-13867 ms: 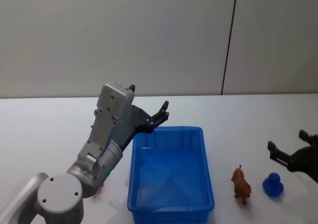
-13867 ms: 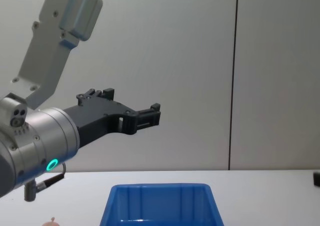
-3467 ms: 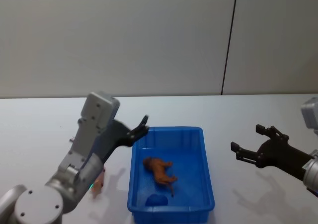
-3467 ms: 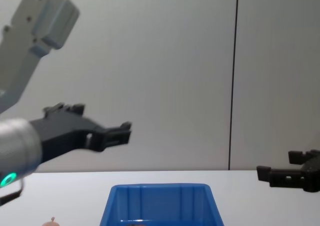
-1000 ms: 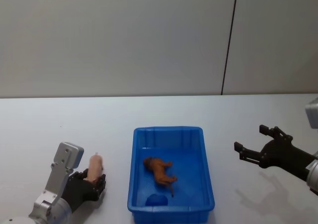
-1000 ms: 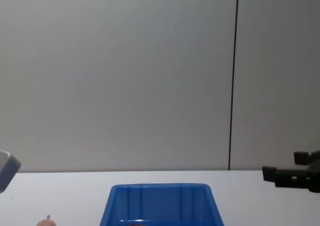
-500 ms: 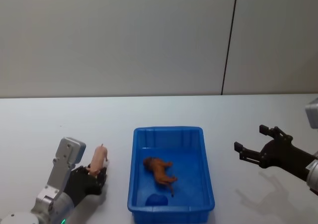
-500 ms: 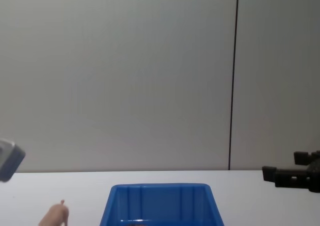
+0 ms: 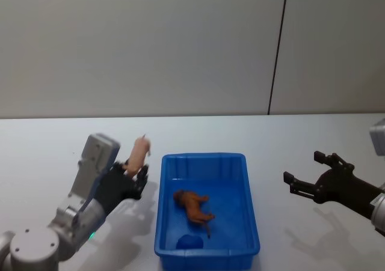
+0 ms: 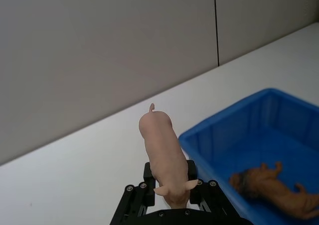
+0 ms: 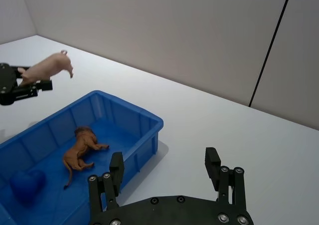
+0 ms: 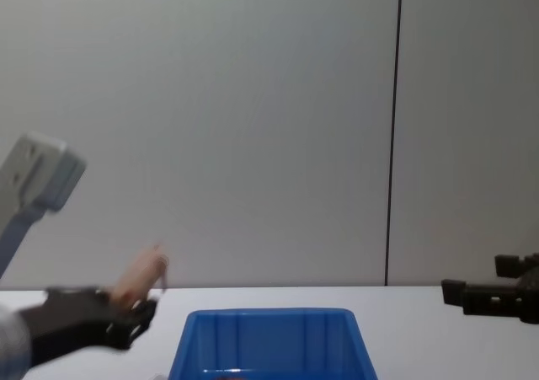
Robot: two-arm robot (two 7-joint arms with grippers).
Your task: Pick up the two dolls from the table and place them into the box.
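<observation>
1. Pink pig doll is clamped between the fingers of the left gripper, lifted clear of the table and just left of the box's far left corner.
2. Seen from the left wrist, the pig points tail-up away from the gripper, with the box rim beside it.
3. Blue box sits on the table between the two arms; a brown lion doll lies on its floor near the middle, and a small blue toy rests by the near wall.
4. Right gripper hangs above the table to the right of the box, its fingers spread apart and holding nothing.
</observation>
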